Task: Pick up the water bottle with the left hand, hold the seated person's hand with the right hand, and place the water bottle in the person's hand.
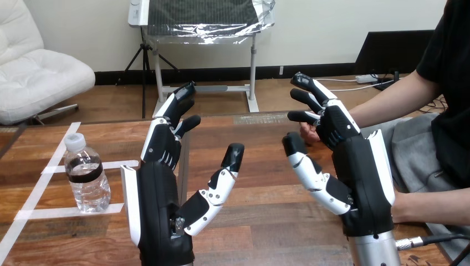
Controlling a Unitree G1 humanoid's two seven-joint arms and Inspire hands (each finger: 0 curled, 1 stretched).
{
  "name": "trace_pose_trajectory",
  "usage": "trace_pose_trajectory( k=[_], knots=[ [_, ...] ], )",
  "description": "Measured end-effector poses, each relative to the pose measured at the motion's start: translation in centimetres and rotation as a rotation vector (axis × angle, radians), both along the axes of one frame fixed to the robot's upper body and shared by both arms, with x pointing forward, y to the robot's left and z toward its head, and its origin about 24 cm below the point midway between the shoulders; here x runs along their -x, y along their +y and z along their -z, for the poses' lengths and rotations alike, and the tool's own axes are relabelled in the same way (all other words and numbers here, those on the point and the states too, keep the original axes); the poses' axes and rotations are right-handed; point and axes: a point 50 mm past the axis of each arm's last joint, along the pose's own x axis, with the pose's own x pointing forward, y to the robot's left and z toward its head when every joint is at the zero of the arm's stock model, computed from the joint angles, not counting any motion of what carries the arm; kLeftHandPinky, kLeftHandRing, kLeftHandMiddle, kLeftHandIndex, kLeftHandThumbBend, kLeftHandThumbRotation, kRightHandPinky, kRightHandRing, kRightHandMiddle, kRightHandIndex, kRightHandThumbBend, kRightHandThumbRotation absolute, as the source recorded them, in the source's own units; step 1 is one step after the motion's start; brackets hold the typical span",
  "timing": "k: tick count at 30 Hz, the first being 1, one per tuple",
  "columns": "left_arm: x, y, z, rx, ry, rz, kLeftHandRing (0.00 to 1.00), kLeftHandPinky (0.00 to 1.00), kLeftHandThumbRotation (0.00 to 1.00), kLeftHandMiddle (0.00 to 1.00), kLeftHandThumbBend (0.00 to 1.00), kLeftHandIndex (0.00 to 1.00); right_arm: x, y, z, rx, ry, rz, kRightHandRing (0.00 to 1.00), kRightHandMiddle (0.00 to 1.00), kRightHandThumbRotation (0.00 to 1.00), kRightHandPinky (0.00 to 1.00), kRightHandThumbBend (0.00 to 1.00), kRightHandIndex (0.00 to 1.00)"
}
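Though clear, dark-banded, white-capped water bottle point(87, 177).

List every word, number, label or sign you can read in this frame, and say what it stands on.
None can be read.
The water bottle has a dark label band, but any print on it is too small to read.
The white tape strips on the table carry no writing.

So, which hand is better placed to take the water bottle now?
Left. The water bottle stands upright beside the left hand, whose fingers are open. The right hand is farther away, by the person's hand.
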Motion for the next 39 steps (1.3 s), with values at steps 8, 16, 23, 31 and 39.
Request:
trace_pose_trajectory(
  k=[8,16,23,31,39],
  knots=[
    [0.0,0.2,0.0,-0.013,0.001,-0.017,0.85,0.76,0.05,0.84,0.57,0.80,0.0,0.0,0.0,0.001,0.000,0.000,0.87,0.92,0.49,0.74,0.31,0.85],
    [-0.1,0.8,-0.2,-0.063,-0.012,-0.062,0.85,0.76,0.05,0.85,0.57,0.81,0.0,0.0,0.0,0.001,0.000,0.000,0.87,0.91,0.44,0.75,0.31,0.86],
    [0.1,1.7,-0.8,-0.145,-0.063,-0.129,0.87,0.81,0.02,0.86,0.58,0.82,0.0,0.0,0.0,0.000,0.001,0.000,0.87,0.91,0.41,0.75,0.32,0.86],
    [0.3,3.3,-1.5,-0.254,-0.124,-0.239,0.86,0.81,0.02,0.85,0.60,0.80,0.0,0.0,0.0,0.001,0.001,0.000,0.87,0.91,0.38,0.75,0.33,0.86],
    [0.5,5.2,-2.1,-0.351,-0.152,-0.385,0.87,0.82,0.04,0.85,0.61,0.80,0.0,0.0,0.0,0.002,0.001,0.000,0.86,0.91,0.33,0.75,0.33,0.86]
  ],
)
